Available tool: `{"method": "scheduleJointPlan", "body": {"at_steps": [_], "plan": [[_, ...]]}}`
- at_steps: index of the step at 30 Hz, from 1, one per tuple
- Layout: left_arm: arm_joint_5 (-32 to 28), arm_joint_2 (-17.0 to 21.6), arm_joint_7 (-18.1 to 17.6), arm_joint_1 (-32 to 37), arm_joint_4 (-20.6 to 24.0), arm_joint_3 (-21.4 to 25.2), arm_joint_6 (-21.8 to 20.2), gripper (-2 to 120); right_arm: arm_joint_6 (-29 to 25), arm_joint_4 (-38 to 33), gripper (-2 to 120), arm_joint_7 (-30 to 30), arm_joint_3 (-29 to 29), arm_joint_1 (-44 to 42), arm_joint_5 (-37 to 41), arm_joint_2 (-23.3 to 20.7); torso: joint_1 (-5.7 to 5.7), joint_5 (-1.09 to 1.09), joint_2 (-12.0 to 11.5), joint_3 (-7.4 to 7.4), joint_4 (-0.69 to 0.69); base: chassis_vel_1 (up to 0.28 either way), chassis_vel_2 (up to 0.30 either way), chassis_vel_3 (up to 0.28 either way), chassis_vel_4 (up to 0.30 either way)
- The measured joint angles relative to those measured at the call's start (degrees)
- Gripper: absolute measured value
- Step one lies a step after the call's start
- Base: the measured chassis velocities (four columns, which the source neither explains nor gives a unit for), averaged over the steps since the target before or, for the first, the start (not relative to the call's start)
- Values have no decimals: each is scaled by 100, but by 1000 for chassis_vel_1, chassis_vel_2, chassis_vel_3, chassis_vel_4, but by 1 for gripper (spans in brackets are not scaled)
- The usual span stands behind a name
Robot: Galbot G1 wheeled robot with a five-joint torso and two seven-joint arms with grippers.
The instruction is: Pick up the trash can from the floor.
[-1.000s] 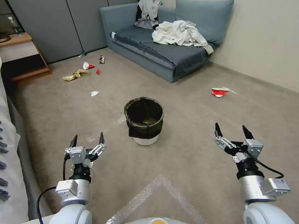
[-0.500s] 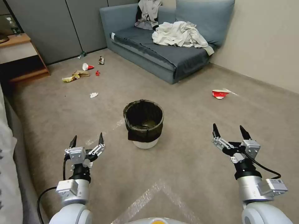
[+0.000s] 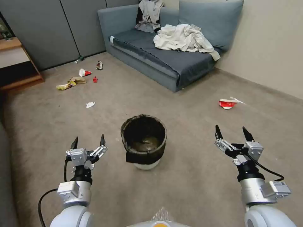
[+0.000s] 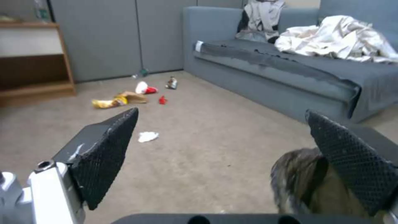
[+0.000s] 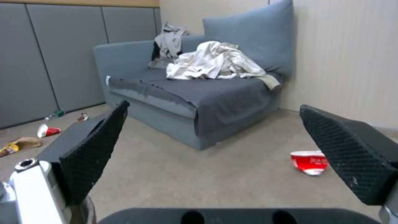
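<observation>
The trash can (image 3: 143,142) is a small round white bin with a dark bag folded over its rim. It stands upright on the beige carpet floor (image 3: 189,176), straight ahead between my two arms. My left gripper (image 3: 88,140) is held open above the floor to the left of the can and apart from it. My right gripper (image 3: 231,132) is held open farther off on the can's right. In the left wrist view the open left gripper (image 4: 222,112) points past the can's bagged rim (image 4: 294,180), which is partly hidden behind one finger (image 4: 352,161). The right gripper (image 5: 214,105) holds nothing.
A blue-grey sofa (image 3: 164,53) with crumpled clothes (image 3: 184,37) stands at the back. A crushed red-white cup (image 3: 228,103) lies on the carpet at the right. Litter (image 3: 71,82) is scattered at the back left near a wooden shelf (image 3: 15,63). A wall runs along the right.
The whole picture has shifted: the camera has come forward, so the trash can shows nearer and lower. Both arms keep the same open pose. The pale tape mark has slid mostly out of the near view.
</observation>
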State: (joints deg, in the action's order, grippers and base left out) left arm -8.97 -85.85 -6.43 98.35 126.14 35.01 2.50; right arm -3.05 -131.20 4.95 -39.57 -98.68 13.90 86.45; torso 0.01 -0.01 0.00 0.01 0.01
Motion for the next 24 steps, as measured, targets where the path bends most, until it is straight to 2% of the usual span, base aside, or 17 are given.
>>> {"method": "scheduleJointPlan", "body": {"at_steps": [1,2,4,5,6,7,8,9,11,12,13,15,20,24], "plan": [[-351,71,-31,-43,36,-76,-210,100,-19,2,100,29,1,2,1,-6,0,0,0,0,0,-80,116,99,-58],[-351,71,-31,-43,36,-76,-210,100,-19,2,100,29,1,2,1,-6,0,0,0,0,0,-80,116,99,-58],[-796,187,-111,-112,134,-183,-569,100,-25,2,100,50,7,2,3,-15,0,1,0,0,0,-40,17,28,-29],[-796,187,-111,-112,134,-183,-569,100,-25,2,100,50,7,2,3,-15,0,1,0,0,0,0,0,0,0],[-1383,399,-396,-310,211,-375,-1253,100,-27,2,100,67,12,3,4,-30,-1,1,0,-1,0,28,-16,-52,32],[-1640,480,-529,-420,197,-434,-1535,100,-28,1,100,76,13,3,5,-33,-1,1,0,-1,-1,28,-37,-52,32],[-2115,662,-755,-685,41,-524,-2003,100,-29,-10,100,91,15,0,6,-46,-1,2,0,-2,-3,0,0,0,0],[-2115,662,-755,-685,41,-524,-2003,100,-29,-10,100,91,15,0,6,-46,-1,2,0,-2,-3,0,0,0,0],[-2602,887,-1194,-1024,-273,-666,-2507,100,-30,-40,100,102,6,-14,10,-64,-1,-1,0,-1,-1,0,0,0,0],[-2602,887,-1194,-1024,-273,-666,-2507,100,-30,-40,100,102,6,-14,10,-64,-1,-1,0,-1,-1,0,0,0,0],[-2816,994,-1402,-1168,-435,-770,-2672,100,-33,-48,100,103,-14,-22,12,-73,-1,0,0,-1,-1,0,0,0,0],[-3111,1116,-1586,-1422,-714,-935,-2783,100,-39,-68,100,102,-53,-42,20,-89,-1,0,0,-1,0,0,0,0,0],[-3378,1183,-1660,-1754,-1000,-1106,-2805,100,-45,-91,100,92,-84,-72,25,-92,-1,0,0,-1,-1,0,0,0,0],[-3596,1219,-1912,-2128,-1277,-1329,-2906,100,-65,-103,100,79,-96,-94,25,-74,-1,1,0,-1,-1,0,0,0,0]]}}
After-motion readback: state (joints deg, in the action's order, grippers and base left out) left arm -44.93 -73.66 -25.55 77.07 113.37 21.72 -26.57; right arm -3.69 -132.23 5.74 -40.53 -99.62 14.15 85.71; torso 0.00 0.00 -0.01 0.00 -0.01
